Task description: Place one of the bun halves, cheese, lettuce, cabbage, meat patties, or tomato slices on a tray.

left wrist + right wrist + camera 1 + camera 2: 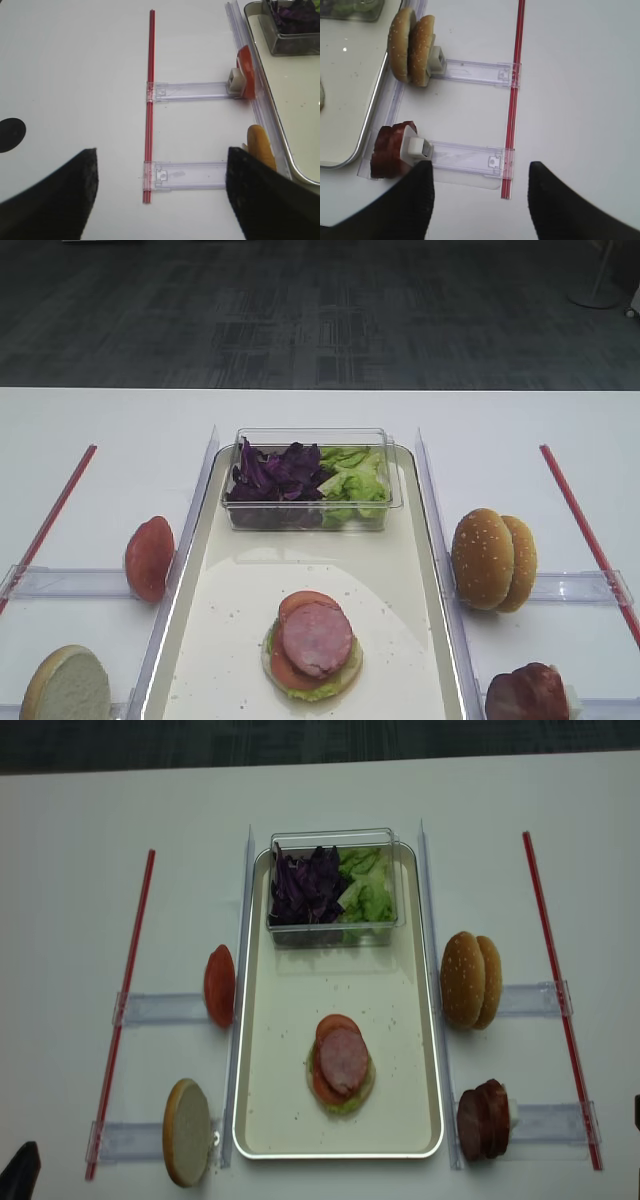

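Right end effector (480, 195) hangs with its fingers apart and empty over the table (580, 75), just beside your upright meat patties (390, 150) racked for an edge grab. Your tray (420, 640) lies near, its rim between; the stack (315, 645) leaves bare room around.

Bare tray (290, 1110) around stack; clear box (333, 880) behind.

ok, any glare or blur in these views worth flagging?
Exterior high: soft glare patch on the tray. Realsense high: even light, tray surface flat-lit. Right wrist: the right pincer is a dark, blurred silhouette, a glint on the tray. Left wrist: the left pincer equally blurred.
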